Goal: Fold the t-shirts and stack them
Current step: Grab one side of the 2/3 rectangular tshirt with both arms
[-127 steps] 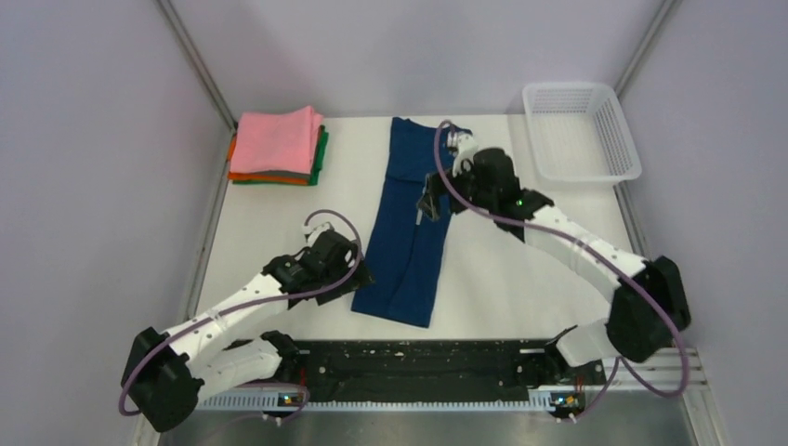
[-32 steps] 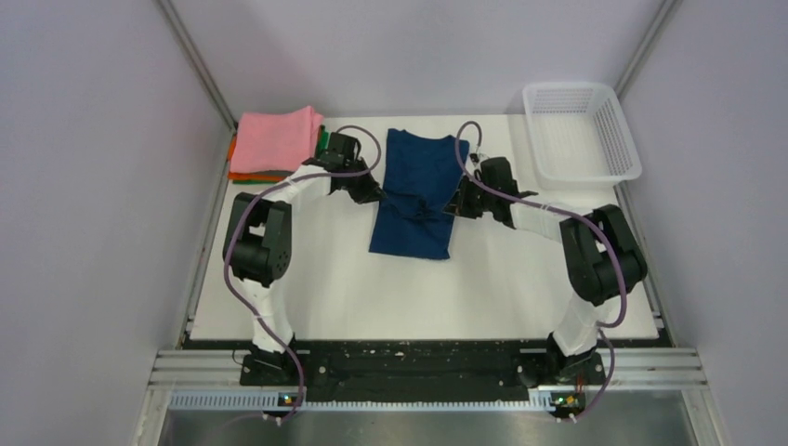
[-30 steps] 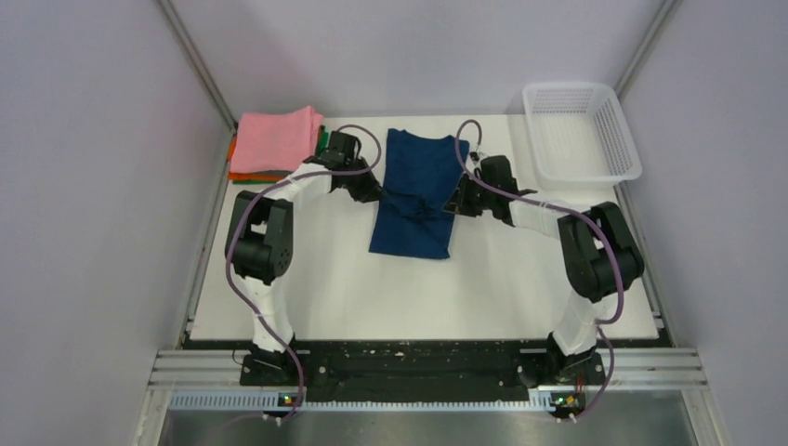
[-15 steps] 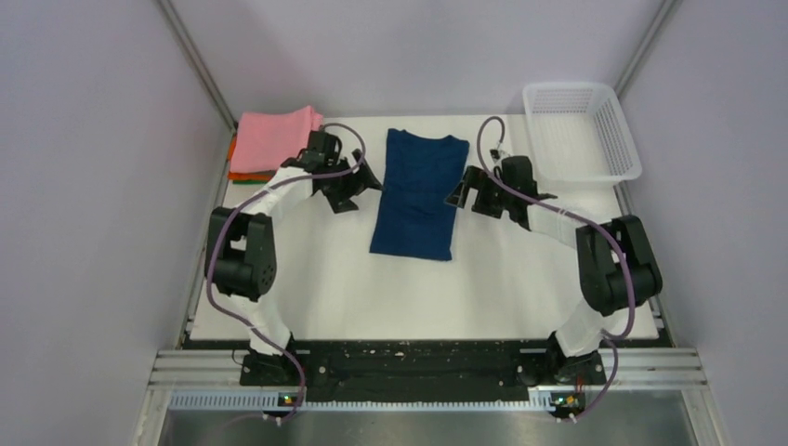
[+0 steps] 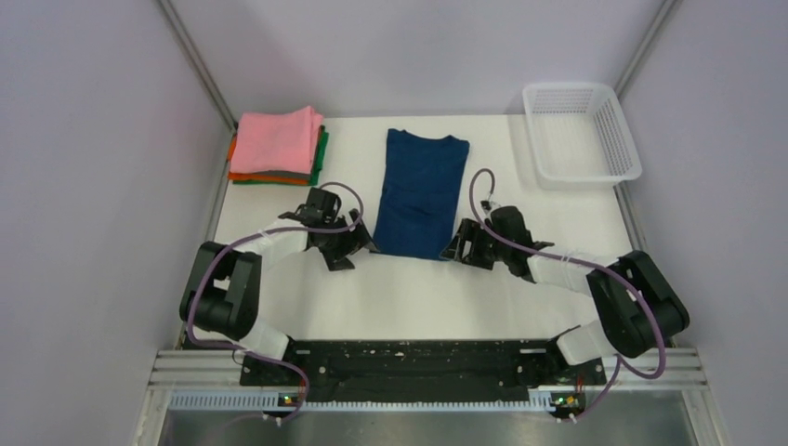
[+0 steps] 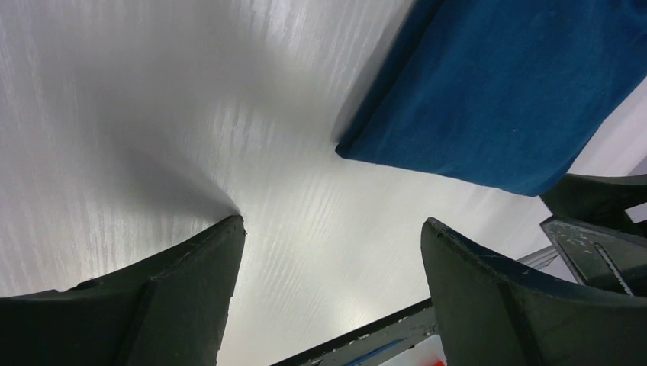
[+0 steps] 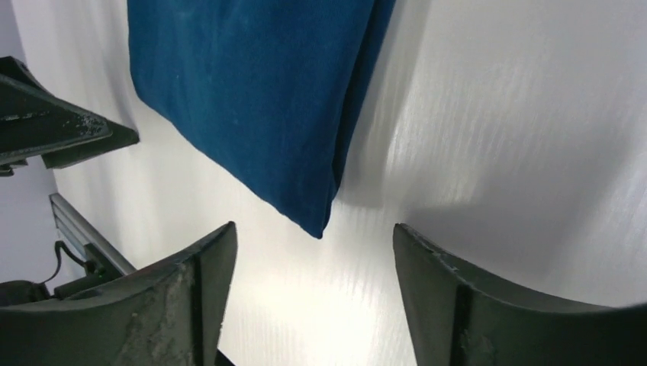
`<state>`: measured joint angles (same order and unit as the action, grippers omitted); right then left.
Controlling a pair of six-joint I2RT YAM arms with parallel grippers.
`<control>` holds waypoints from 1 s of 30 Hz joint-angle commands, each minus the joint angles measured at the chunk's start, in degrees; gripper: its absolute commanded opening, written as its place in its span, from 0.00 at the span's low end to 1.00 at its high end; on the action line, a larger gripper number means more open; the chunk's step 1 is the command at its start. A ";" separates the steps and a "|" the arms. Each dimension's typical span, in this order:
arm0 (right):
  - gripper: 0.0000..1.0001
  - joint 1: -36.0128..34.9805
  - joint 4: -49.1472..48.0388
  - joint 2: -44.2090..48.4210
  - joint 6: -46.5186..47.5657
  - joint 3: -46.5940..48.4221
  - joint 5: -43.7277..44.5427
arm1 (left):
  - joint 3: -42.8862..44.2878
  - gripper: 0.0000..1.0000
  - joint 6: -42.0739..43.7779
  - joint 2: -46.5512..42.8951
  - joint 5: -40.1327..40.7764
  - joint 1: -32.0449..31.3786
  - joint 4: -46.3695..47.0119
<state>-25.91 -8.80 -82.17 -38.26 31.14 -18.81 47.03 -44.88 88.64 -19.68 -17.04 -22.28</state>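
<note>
Lying lengthwise on the far half of the table (image 5: 465,297), the navy t-shirt (image 5: 420,190) is what we look at first: a long, narrow folded band, neck end at the back and near hem squared off toward the arm bases. Its long edges run straight, with bare white surface on both sides, and a broad open strip lies between the hem and the black rail in front. We see the left gripper (image 5: 351,247) just beside the near left corner and the right gripper (image 5: 460,249) just beside the near right one, each low over the table. Both stand wide apart and hold nothing. In the left wrist view, the left gripper (image 6: 332,225) frames bare table, with the shirt's corner (image 6: 503,91) lying beyond the fingertips. In the right wrist view, the right gripper (image 7: 313,229) does likewise, the cloth's corner (image 7: 252,99) pointing at the gap just short of the tips. The cloth is deep blue and flat, with faint creases across its middle and a doubled side edge casting a thin shadow. Further out, the stack of folded t-shirts (image 5: 277,147), pink on top, fills the far left corner, and the white mesh basket (image 5: 581,130) the far right, both well apart from the shirt.
</note>
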 commanded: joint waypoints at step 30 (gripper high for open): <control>0.00 -3.44 -7.77 -5.85 -6.09 -4.65 -4.40 | 0.33 0.00 -1.65 11.27 -1.76 -1.42 10.24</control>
<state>-27.77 -24.56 -91.70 -46.85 27.90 -20.88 52.84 -48.07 102.63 -27.29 -18.17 -9.69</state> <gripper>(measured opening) 0.015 0.028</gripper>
